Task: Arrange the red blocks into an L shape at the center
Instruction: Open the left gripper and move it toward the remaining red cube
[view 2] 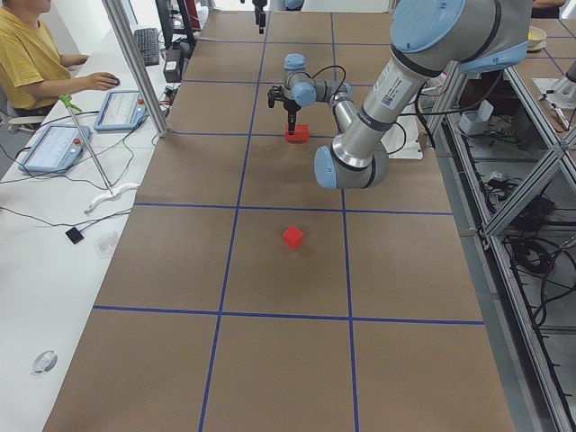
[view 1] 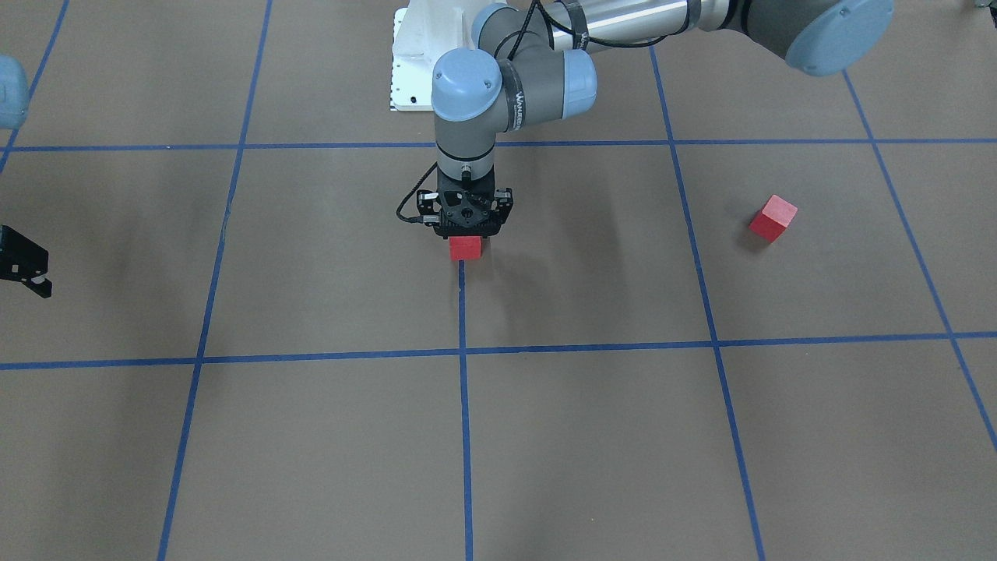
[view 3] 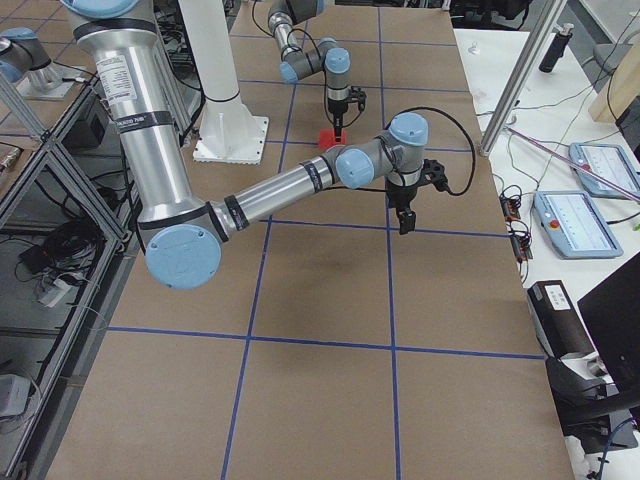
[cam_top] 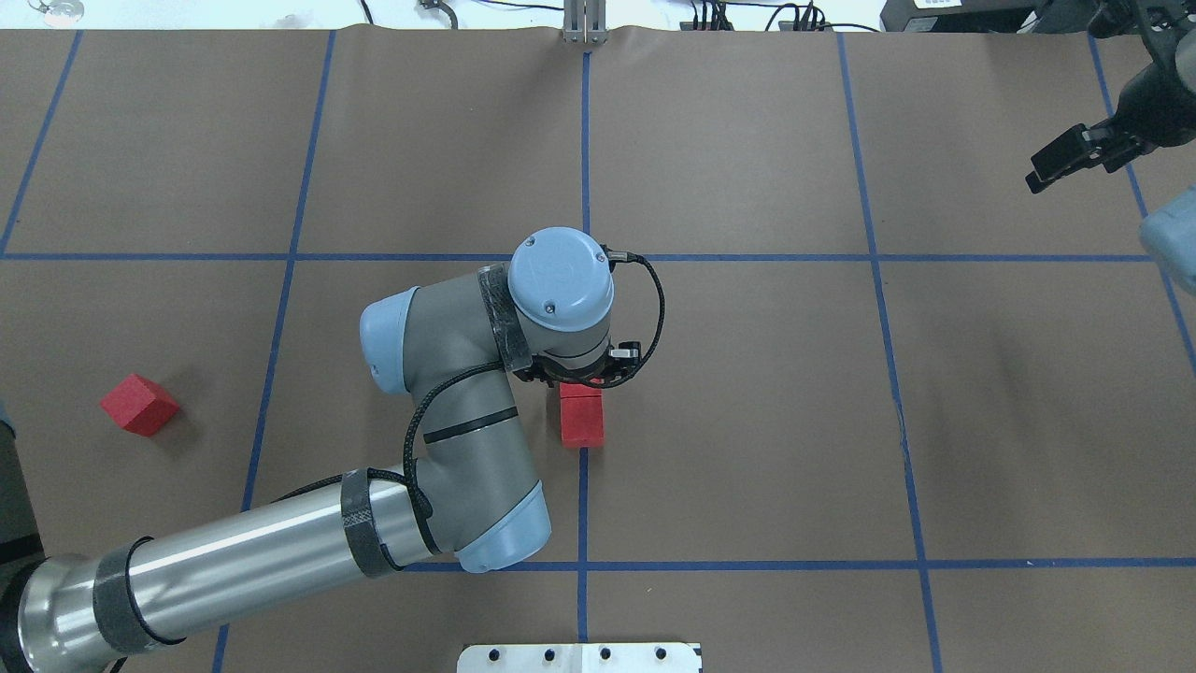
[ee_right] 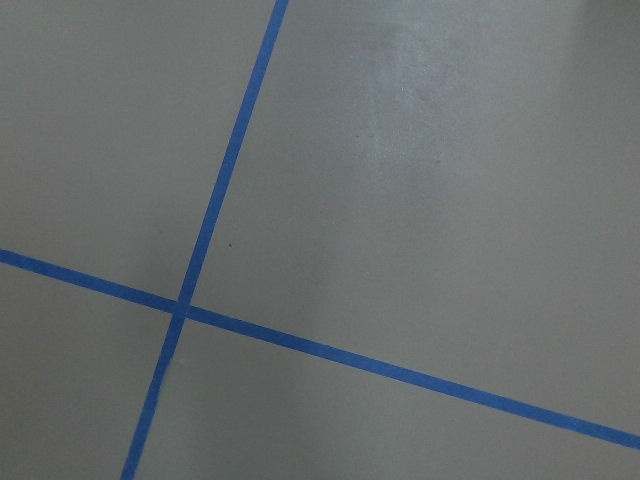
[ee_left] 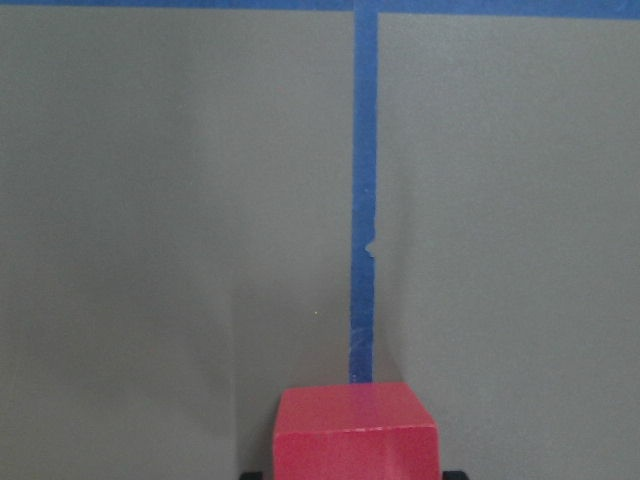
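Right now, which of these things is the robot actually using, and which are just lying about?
In the job: left gripper; red block beneath it; second red block touching that one; lone red block off aside; blue tape line at centre.
Lying about: right gripper, off at the edge; white base plate; tablets on the side bench.

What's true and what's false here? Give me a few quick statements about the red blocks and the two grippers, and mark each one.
1. A red block lies on the blue tape line, right under the left gripper. True.
2. The right gripper hovers over a block. False: it is far off to the robot's right, with no block near it.
3. A lone block sits on the robot's left, apart from the others. True.
4. The L shape is finished. False: the lone block lies well away from the left gripper's spot.
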Robot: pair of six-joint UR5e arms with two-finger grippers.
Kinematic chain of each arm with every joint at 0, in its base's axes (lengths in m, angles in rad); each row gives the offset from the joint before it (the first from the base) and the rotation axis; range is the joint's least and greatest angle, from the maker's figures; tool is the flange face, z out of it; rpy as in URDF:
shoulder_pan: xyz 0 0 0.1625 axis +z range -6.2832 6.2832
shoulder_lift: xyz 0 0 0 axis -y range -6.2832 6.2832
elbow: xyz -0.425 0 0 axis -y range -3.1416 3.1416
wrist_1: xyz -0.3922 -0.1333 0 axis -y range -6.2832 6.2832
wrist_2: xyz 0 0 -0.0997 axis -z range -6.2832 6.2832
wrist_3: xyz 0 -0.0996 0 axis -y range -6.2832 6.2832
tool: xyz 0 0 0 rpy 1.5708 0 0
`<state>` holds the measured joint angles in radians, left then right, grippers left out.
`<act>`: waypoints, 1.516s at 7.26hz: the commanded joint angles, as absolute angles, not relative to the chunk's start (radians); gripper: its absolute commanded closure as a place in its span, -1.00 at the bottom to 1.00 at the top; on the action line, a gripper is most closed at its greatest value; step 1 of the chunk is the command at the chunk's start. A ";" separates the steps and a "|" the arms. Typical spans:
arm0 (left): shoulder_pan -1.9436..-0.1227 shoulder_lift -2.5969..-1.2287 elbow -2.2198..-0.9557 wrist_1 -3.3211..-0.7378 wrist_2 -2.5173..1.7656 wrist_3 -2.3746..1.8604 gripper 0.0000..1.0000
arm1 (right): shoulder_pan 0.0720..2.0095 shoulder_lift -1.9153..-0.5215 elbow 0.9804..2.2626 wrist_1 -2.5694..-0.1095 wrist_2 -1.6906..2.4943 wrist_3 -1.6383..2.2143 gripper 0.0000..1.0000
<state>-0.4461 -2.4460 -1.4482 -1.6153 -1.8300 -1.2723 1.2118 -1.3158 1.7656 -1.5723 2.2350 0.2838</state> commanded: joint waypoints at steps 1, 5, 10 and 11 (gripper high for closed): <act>-0.446 -2.447 -1.450 -1.615 -1.830 -1.266 -0.82 | 1.212 -1.316 1.766 -1.572 2.235 0.284 -0.98; -0.474 -2.394 -1.599 -1.566 -1.839 -1.157 -1.00 | 1.212 -1.316 1.766 -1.572 2.235 0.284 -0.98; -0.723 -1.831 -1.969 -1.594 -1.991 -0.543 -1.00 | 1.210 -1.316 1.766 -1.572 2.235 0.282 -0.98; -0.779 -1.754 -1.973 -1.629 -2.034 -0.414 -1.00 | 1.210 -1.316 1.764 -1.572 2.235 0.282 -0.98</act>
